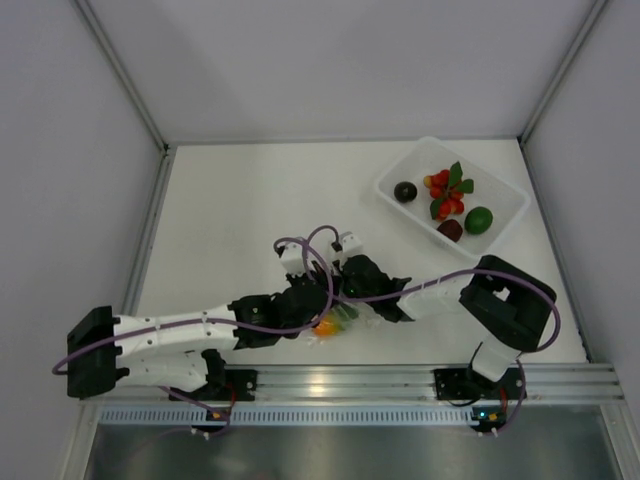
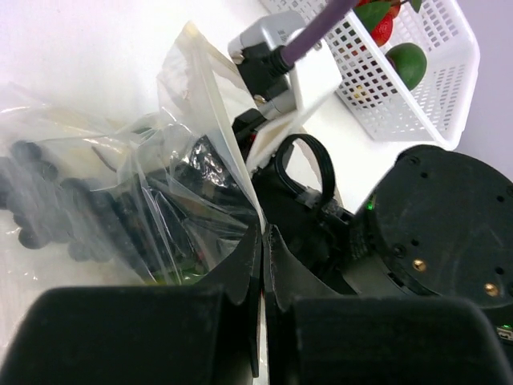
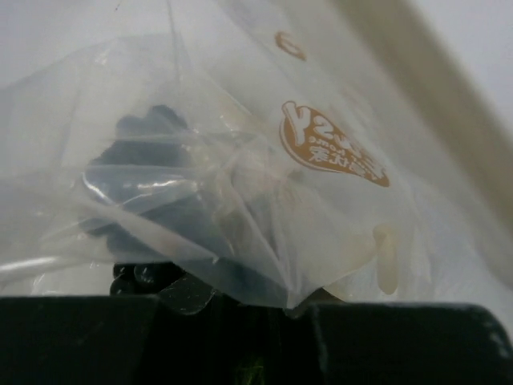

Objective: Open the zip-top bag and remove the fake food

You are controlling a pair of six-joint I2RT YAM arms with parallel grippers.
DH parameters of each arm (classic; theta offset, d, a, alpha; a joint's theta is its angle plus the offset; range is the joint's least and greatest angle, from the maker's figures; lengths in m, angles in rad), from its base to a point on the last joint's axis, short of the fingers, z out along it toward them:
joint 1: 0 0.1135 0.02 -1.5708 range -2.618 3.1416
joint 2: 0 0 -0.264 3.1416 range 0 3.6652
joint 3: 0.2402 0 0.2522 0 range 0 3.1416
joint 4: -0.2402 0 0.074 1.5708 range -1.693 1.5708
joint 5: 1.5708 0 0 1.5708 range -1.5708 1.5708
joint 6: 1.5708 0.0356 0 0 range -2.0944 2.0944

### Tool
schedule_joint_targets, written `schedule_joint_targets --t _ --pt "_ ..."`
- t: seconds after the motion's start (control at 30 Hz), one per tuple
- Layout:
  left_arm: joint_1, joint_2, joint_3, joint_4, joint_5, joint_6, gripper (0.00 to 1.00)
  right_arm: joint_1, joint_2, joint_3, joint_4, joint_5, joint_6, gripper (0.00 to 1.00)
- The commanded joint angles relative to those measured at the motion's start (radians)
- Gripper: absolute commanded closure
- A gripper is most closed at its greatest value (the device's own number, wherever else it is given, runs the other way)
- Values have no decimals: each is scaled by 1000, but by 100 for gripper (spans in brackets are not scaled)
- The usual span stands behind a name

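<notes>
Two grippers converge in the top view: left gripper (image 1: 312, 305) and right gripper (image 1: 362, 285) on the zip-top bag (image 1: 338, 322) between them, orange piece (image 1: 325, 325) inside. More fake food (image 1: 450, 200) is in the tub (image 1: 505, 195), well beyond the right one.
Left wrist: fingers clamped on film, we reckon anchoring one lip.
Right wrist: jaws near-closed, inside the bag under the film, likely gripping fake food. Brown logo (image 3: 333, 144) just ahead; we can't read it.
</notes>
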Motion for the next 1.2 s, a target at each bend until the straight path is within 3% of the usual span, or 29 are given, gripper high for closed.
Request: schedule_joint_targets --t 0.0,0.63,1.17 --pt "9 -32 -23 43 -23 -3 100 17 -82 -14 -10 -3 -15 100" --pt "21 -1 -66 29 -92 -62 100 31 -421 25 -247 37 -16 100" --pt "22 39 -69 11 -135 -144 100 31 -565 92 -482 68 -38 100"
